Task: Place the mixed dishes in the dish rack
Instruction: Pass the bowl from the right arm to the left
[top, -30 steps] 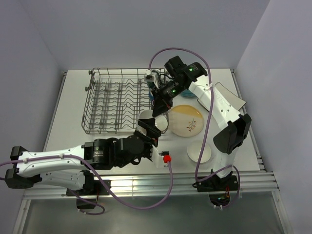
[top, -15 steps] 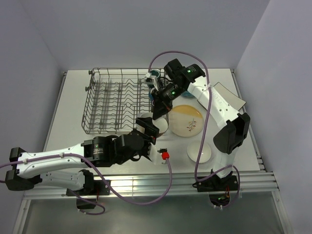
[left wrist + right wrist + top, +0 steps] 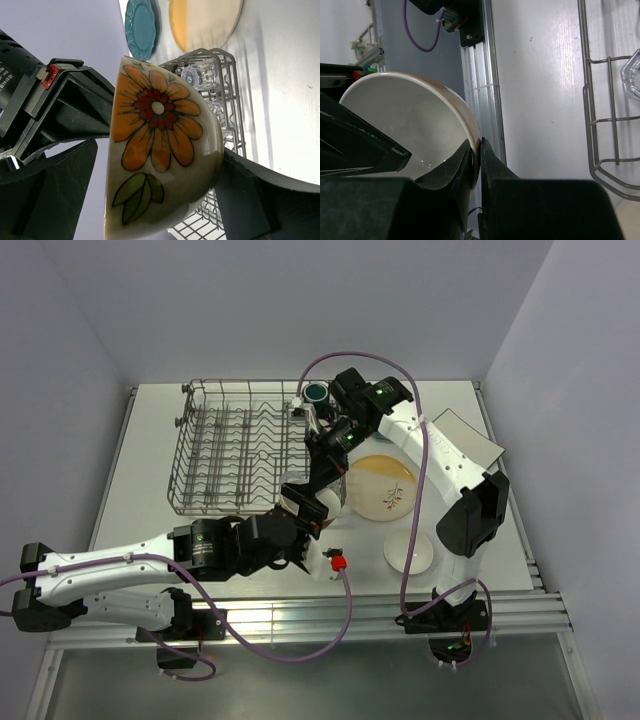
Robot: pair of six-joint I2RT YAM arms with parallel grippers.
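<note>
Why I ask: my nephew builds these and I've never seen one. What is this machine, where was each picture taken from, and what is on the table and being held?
This is a robot with a left arm and a right arm bolted at the near edge of a table, each ending in a two-finger pincer. One picture looks down from above; the other two come from a camera on each wrist. On the table sit a wire dish rack, a yellow plate, a teal plate and a small white dish. The left pincer is open around a flower-painted bowl; the right pincer pinches what looks like the same bowl's rim.
</note>
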